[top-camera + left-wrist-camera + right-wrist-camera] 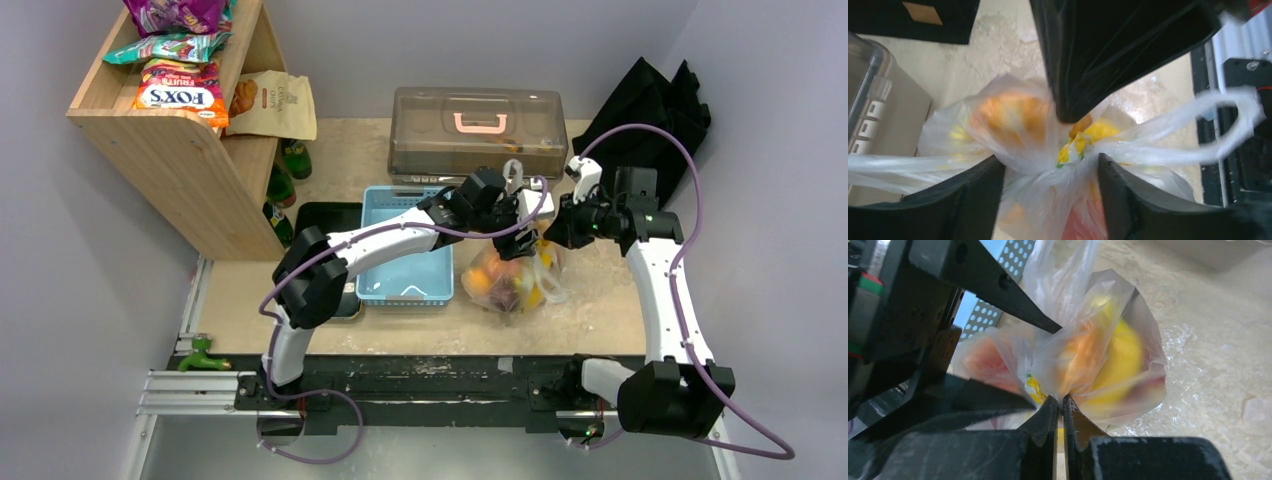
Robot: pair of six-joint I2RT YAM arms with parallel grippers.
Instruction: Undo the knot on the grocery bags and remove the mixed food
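The clear grocery bag [515, 278] sits on the table right of the blue basket, with orange, yellow and red fruit [1115, 357] showing through it. Its bunched whitish knot [1074, 150], with a yellow-green print, is at the top. My left gripper [1050, 172] is open, with its fingers [975, 200] either side of the bag's neck just under the knot. My right gripper [1063, 407] is shut and pinches the bag's plastic beside the knot. It shows as a black wedge [1083, 65] in the left wrist view. A loose handle loop [1230, 120] trails to the right.
A blue perforated basket [405, 250] lies left of the bag. A clear lidded box with a pink handle [478, 130] stands behind it. A wooden shelf with snack packs [170, 110] is at the far left, a black fabric bag [650, 105] at the far right.
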